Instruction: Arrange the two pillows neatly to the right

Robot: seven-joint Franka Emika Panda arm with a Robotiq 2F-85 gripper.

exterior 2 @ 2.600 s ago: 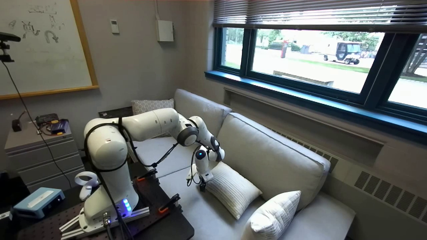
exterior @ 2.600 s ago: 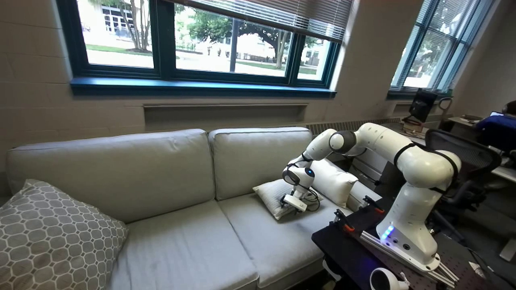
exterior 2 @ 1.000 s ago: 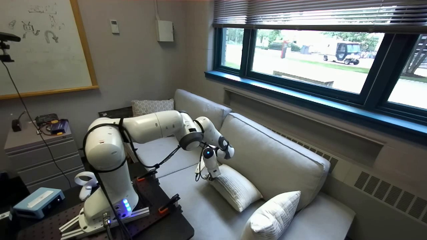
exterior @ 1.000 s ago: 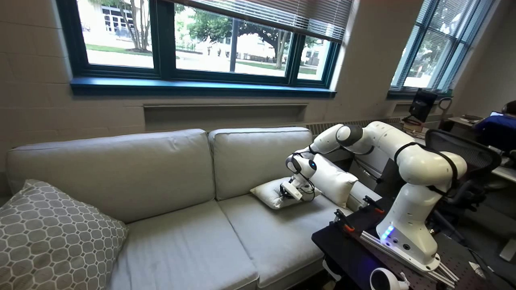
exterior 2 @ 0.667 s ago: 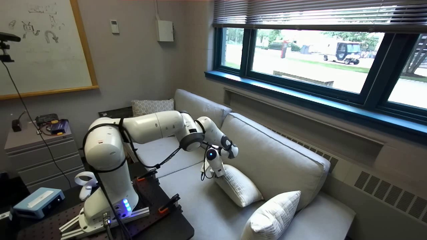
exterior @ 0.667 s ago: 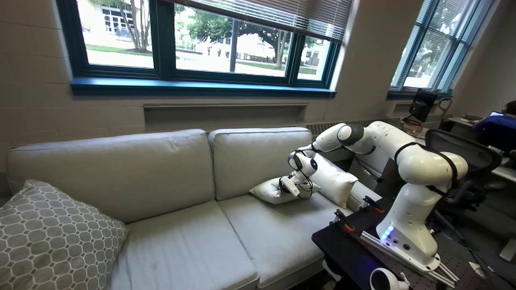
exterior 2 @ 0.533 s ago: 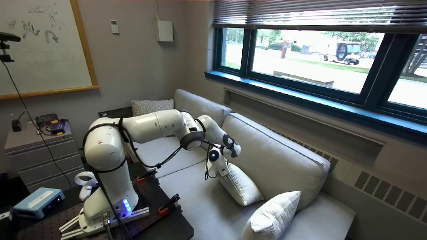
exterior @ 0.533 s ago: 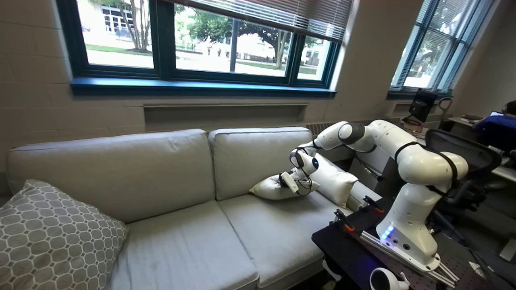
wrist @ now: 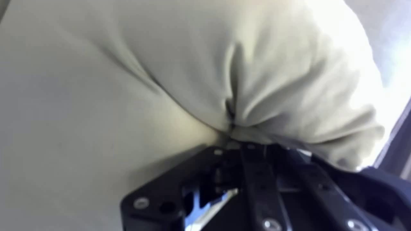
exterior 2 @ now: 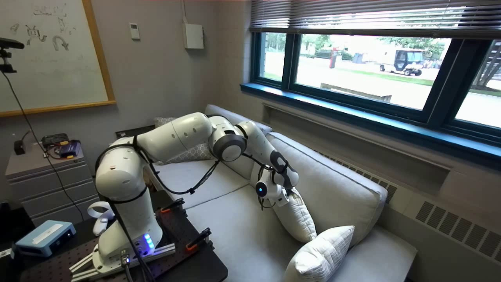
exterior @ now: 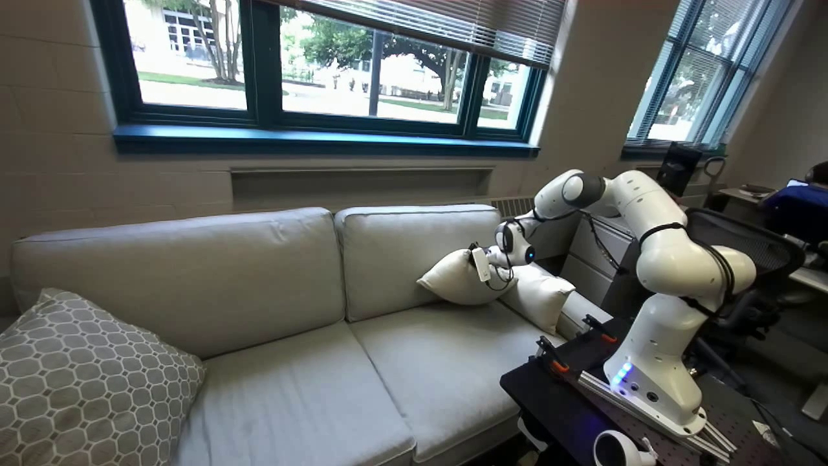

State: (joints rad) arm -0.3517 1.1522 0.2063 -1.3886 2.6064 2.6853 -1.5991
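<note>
a: what has the end effector (wrist: 233, 141) got?

b: a cream pillow (exterior: 453, 281). it's clamped on the cloth, and in the wrist view deep creases run out from the pinch.

a: so where's that pillow?

b: at the sofa (exterior: 259, 388), toward the end by the robot arm (exterior: 673, 266). it's tilted up, in front of the back cushion (exterior: 407, 252), with its lower edge down by the seat (exterior: 427, 372). whether it rests there, i can't tell.

a: and the second pillow (exterior: 538, 299)?

b: just beside it, propped at a tilt near the armrest (exterior 2: 387, 250). the two overlap in both exterior views, so i can't say if they touch.

a: what about the patterned cushion (exterior: 97, 388)?

b: at the sofa's far end, well apart from both cream ones.

a: and around the robot arm?

b: it stands on a black desk (exterior: 543, 391). in an exterior view a white controller (exterior 2: 101, 219) and a blue box (exterior 2: 45, 237) sit near its base, and two clamps (exterior 2: 199, 239) with orange ends stand along the edge nearest the sofa.

a: anything behind?

b: a window (exterior: 323, 84) above the sofa, its blind (exterior: 453, 22) partly down.
</note>
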